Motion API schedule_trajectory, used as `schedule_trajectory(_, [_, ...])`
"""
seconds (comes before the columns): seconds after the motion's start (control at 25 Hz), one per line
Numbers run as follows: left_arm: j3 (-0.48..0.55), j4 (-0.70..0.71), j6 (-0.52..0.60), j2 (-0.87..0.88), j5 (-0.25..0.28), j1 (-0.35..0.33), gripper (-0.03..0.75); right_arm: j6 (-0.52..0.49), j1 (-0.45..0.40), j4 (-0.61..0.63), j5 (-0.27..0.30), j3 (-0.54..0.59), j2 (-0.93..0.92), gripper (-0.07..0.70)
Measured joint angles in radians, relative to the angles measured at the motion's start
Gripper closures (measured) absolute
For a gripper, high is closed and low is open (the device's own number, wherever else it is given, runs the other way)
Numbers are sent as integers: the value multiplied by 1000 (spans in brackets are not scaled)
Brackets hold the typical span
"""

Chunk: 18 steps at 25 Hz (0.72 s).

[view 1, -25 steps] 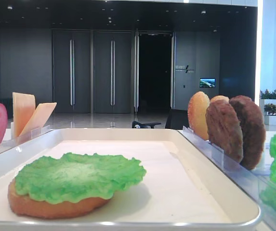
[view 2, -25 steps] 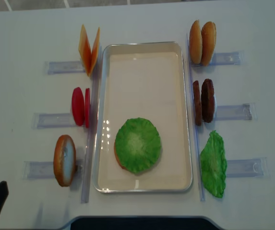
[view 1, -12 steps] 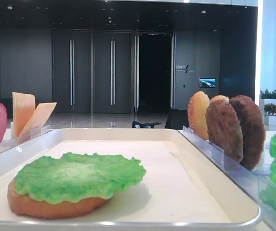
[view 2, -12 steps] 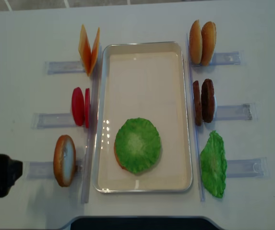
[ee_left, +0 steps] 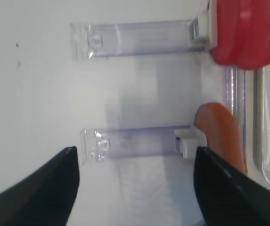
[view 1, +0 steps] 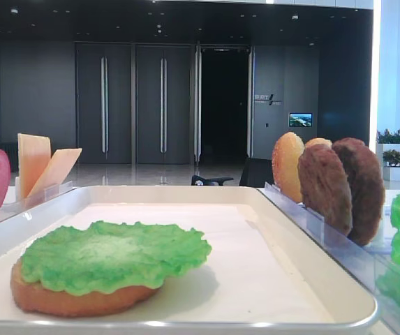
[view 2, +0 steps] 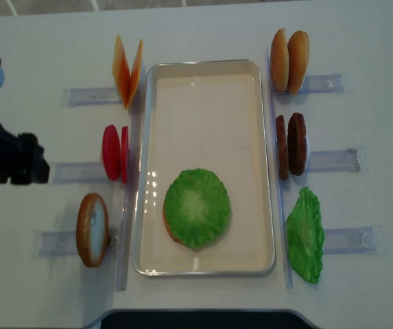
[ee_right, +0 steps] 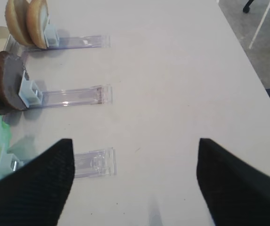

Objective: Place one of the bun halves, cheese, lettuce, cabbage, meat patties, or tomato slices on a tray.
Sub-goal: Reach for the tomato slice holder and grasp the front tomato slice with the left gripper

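Note:
The white tray (view 2: 203,67) lies mid-table and holds a bun half (view 1: 67,300) topped with lettuce (view 2: 197,207). Left of it stand cheese (view 2: 127,70), tomato slices (view 2: 114,152) and a bun half (view 2: 92,229). To the right are bun halves (view 2: 289,60), meat patties (view 2: 291,145) and another lettuce leaf (view 2: 304,235). Cabbage is out of view. My left gripper (view 2: 33,168) hovers open and empty left of the tomato slices (ee_left: 248,33), with the bun half (ee_left: 222,136) nearer me. My right gripper (ee_right: 135,183) is open over bare table, right of the patties (ee_right: 5,82).
Clear plastic racks (view 2: 79,170) hold the food upright on both sides of the tray, and their empty ends (ee_left: 135,141) stick out toward the table edges. The table's right edge (ee_right: 255,84) runs close beside my right gripper.
My left arm has moved from the near left corner up along the left side. It is now level with the tomato rack and still open. Nothing else has moved.

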Motion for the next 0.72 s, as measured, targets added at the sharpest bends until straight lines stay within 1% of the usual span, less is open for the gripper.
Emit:
schedule_trajectory(0.16, [-150,0,-10,182,6,0,139,0,0,0,0,0,0,91])
schedule_trajectory(0.24, [-239,0,-10,263,32,0,139,0,0,0,0,0,0,91])
schedule_trajectory(0.4, [-383,0,-17,416,121,0,139,0,0,0,0,0,0,91])
schedule_trajectory(0.48, [-421,0,-19,474,158,0,139,0,0,0,0,0,0,91])
schedule_trajectory(0.6, [-440,0,-19,529,169,0,139,0,0,0,0,0,0,91])
schedule_trajectory(0.72, [-442,-1,-19,538,174,0,139,0,0,0,0,0,0,91])
